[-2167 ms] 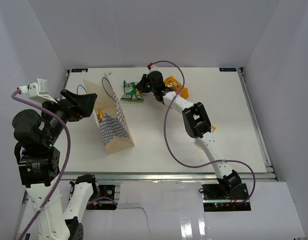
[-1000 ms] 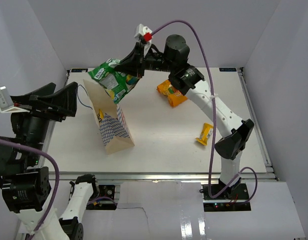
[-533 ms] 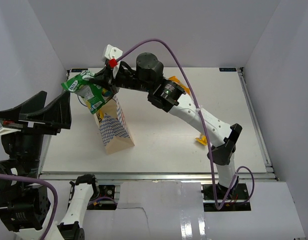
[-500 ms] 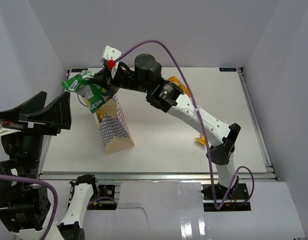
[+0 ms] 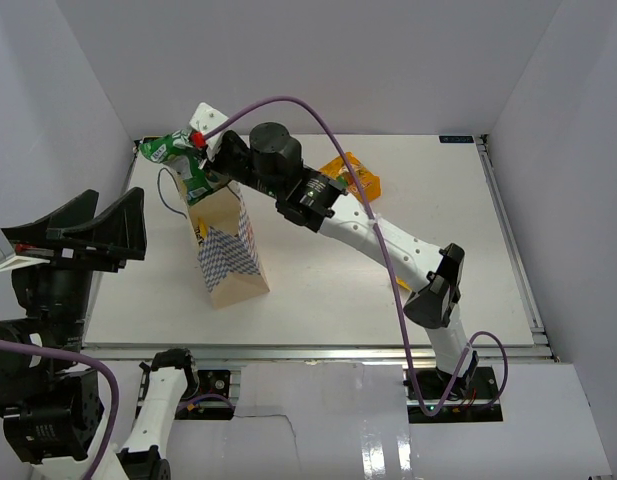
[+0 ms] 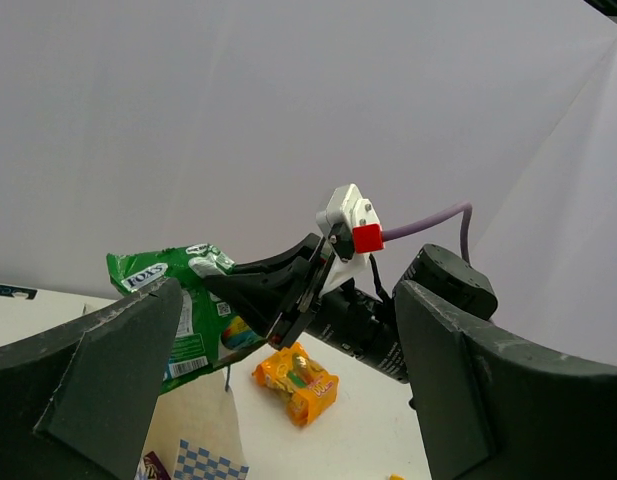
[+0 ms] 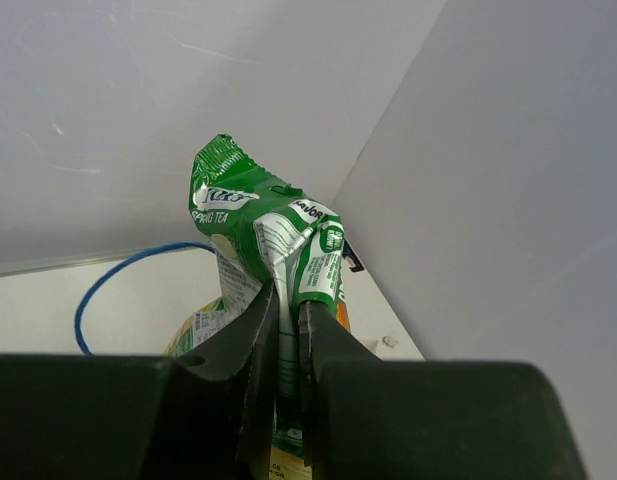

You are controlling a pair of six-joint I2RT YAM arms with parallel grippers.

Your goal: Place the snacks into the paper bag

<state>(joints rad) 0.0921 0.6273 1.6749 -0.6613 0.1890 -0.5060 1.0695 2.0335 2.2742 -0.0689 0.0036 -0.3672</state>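
Right gripper (image 5: 202,160) clamps one green-white packet (image 5: 186,168) over one paper bag (image 5: 228,262); bag contents unclear. One orange bag (image 5: 350,176) behind it on tabletop (image 5: 308,292). Left gripper (image 5: 118,198) agape.

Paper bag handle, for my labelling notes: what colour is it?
Blue; the handle shows best in the right wrist view.

White table (image 5: 468,230) carries the paper bag (image 5: 228,262) and orange packet (image 5: 356,175).

Right arm (image 5: 373,235) reaches far left, right gripper (image 5: 201,158) pinched tight; left gripper (image 5: 110,208) gapes wide.
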